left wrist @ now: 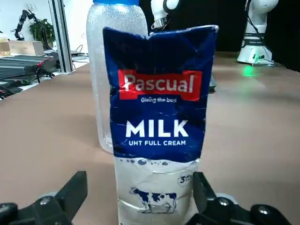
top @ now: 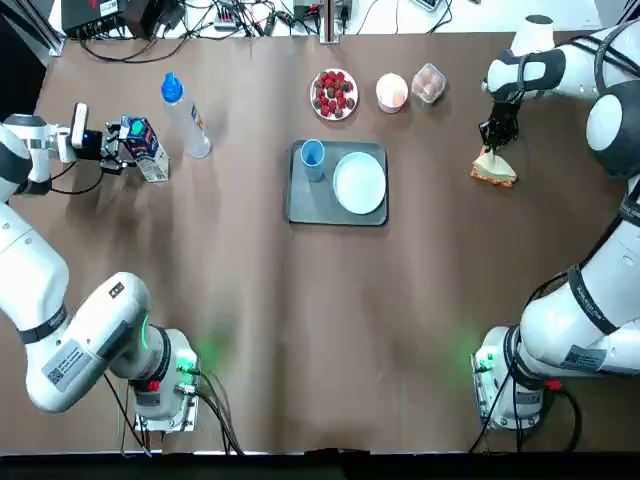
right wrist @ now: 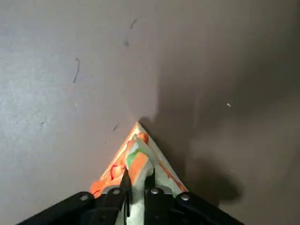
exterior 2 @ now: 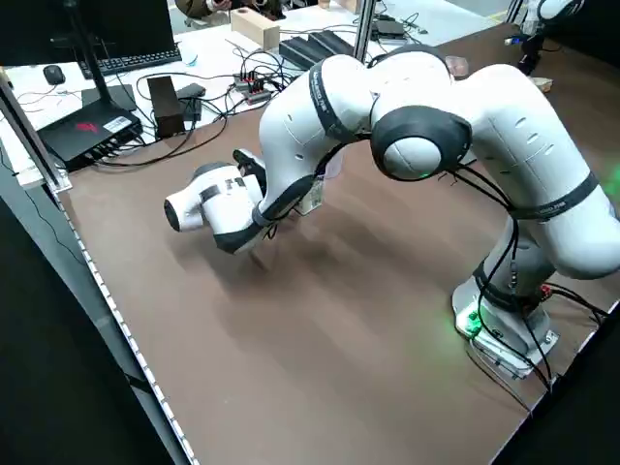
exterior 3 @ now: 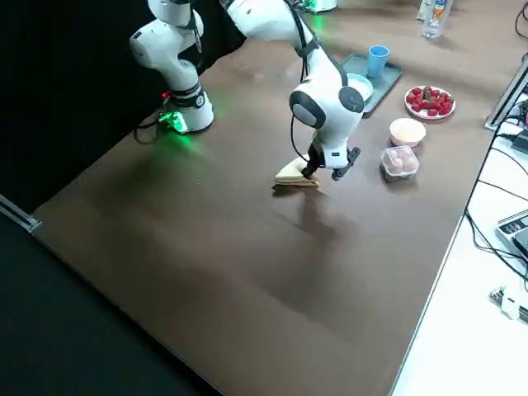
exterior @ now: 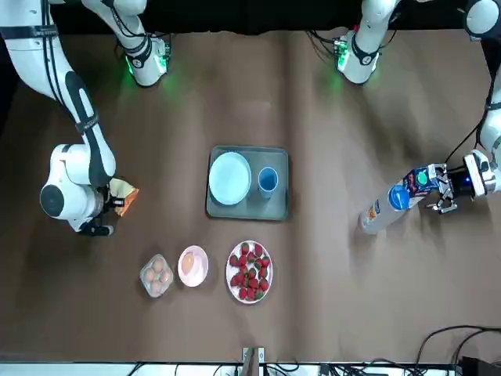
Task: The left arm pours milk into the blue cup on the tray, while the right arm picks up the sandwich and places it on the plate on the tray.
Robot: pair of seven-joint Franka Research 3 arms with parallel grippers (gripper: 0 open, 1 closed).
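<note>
- Tray (top: 300, 205): flat grey-blue rectangle, rounded corners, mid-table. I place everything else from it.
- On the tray: smooth round white plate (top: 359, 183) on its right half, small light-blue cup (top: 313, 155) at its far-left corner.
- Milk (top: 146, 150): creased paper carton, blue upper print over white, gabled top; well to the left of the tray, upright on the brown table (top: 250, 320).
- Clear ribbed bottle (top: 186, 118) with blue cap stands just beside the carton, on the tray side.
- My left gripper (left wrist: 140, 197): fingers (left wrist: 70, 194) spread wide, one on each side of the carton's lower half, a gap visible only on the left side; nothing gripped.
- Sandwich (top: 494, 168): triangular wedge, pale bread, orange and green layers at the edge; well right of the tray, on the table.
- My right gripper (right wrist: 136, 187): fingers pinched close on the wedge's top edge, gripping it from above.
</note>
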